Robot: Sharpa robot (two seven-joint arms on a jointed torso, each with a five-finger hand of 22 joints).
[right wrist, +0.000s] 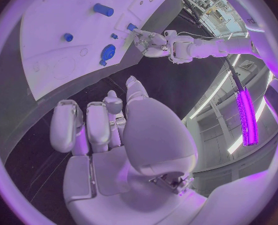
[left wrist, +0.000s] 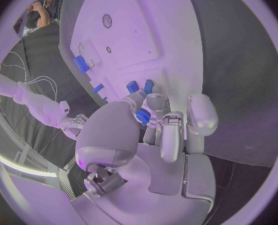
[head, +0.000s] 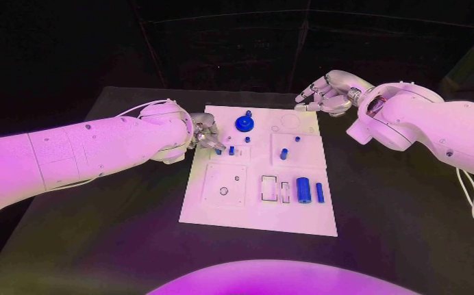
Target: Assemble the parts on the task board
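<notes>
- We see our left hand at the far-left edge of the task board, and in the left wrist view its fingertips pinch a small blue part, with two more blue pieces just beyond them on the board.
- Our right hand hovers off the board's far right corner, fingers loosely apart and holding nothing.
- We judge the grip to be the main risk: the pinched part is small and looks smooth and hard, so a slight twist of the fingers could let it slip out or tilt before it meets its seat.
- A tilted part could jam at the mouth of its hole, and pushing down then might shift the board on the table.
- The short blue pegs standing right beside our left fingers are another hazard; a sideways sweep could knock them.
- The blue round knob, disc-shaped with a stub, sits just past the left hand, towards the board's far end.
- Two blue cylinders lie side by side well away from both hands, next to rectangular slots; being round, we expect them to roll if nudged.
- The board itself is a flat, matte white plate with shallow square recesses and small round holes; the table is dark and dull.
</notes>
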